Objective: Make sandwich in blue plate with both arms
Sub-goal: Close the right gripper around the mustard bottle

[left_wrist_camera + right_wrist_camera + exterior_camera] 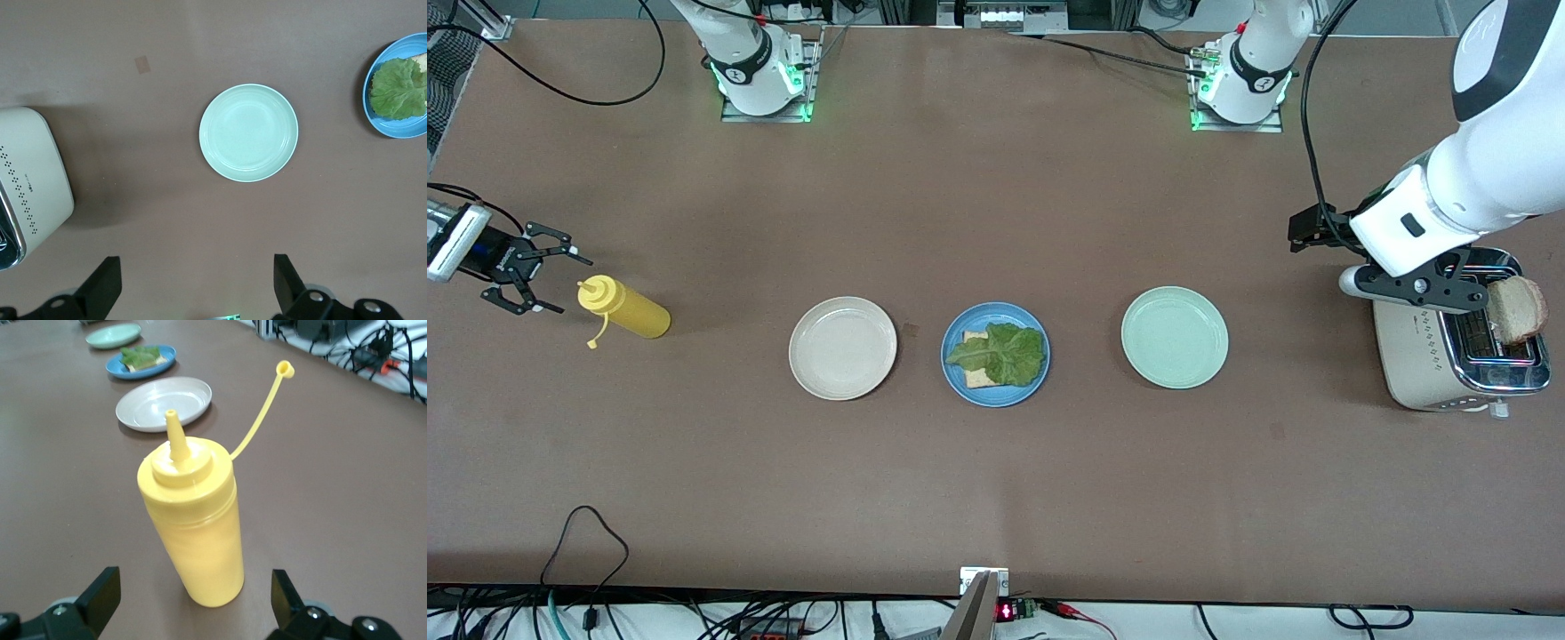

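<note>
1. A brown table [996, 498] fills the front view, matte and faintly marked; a small darker patch lies between the cream plate and the blue plate.
2. Black cables loop over the table's edge nearest the front camera and at the corner by the right arm's base; both arm bases stand along the edge farthest from that camera, lit green.
3. Three plates lie in a row mid-table. The cream plate [842, 348] toward the right arm's end holds nothing.
4. The blue plate [996, 355] in the middle holds one bread slice [975, 378] with a lettuce leaf [1000, 354] on it; no second slice covers the leaf.
5. The mint plate [1175, 337] toward the left arm's end holds nothing.
6. A cream and chrome toaster [1432, 360] stands at the left arm's end, with a slice of bread [1517, 308] sticking up out of its slot.
7. A yellow bottle [624, 308] stands toward the right arm's end, its cap hanging off on its strap.
8. The left gripper [1449, 289] is high over the table beside the toaster, fingers [100, 287] spread, holding nothing.
9. The right gripper [547, 271] is just beside the bottle, fingers [100, 593] spread wide on either side of it in the right wrist view, not touching it.
</note>
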`<state>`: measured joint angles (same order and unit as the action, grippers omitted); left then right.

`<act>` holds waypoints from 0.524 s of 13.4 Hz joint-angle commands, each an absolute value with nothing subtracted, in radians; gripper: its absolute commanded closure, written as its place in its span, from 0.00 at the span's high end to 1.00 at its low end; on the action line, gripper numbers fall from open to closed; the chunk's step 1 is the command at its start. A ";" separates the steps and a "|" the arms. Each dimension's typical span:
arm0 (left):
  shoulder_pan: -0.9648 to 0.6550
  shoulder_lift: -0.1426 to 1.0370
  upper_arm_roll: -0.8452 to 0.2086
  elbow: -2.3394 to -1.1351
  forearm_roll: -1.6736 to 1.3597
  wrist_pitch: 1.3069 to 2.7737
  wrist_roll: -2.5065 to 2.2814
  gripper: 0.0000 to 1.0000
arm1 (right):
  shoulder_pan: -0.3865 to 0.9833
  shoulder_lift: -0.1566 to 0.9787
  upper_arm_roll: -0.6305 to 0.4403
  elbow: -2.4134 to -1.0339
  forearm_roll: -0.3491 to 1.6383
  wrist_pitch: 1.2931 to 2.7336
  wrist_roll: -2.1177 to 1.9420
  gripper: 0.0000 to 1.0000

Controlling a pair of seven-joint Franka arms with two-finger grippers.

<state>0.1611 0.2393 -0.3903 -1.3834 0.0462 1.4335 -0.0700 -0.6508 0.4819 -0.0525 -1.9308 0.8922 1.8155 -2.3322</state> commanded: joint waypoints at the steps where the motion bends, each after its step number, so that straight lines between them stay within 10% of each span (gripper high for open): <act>1: 0.169 0.230 -0.396 -1.379 0.060 1.417 -0.060 1.00 | -0.683 0.546 -0.034 -1.859 0.922 1.749 -2.400 1.00; 7: 0.170 0.230 -0.396 -1.379 0.060 1.416 -0.058 1.00 | -0.695 0.669 -0.031 -1.833 0.948 1.703 -2.490 1.00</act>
<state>0.1618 0.2393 -0.3903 -1.3834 0.0462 1.4325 -0.0700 -0.6665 0.6219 -0.0503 -1.8622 0.9183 1.7340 -2.4520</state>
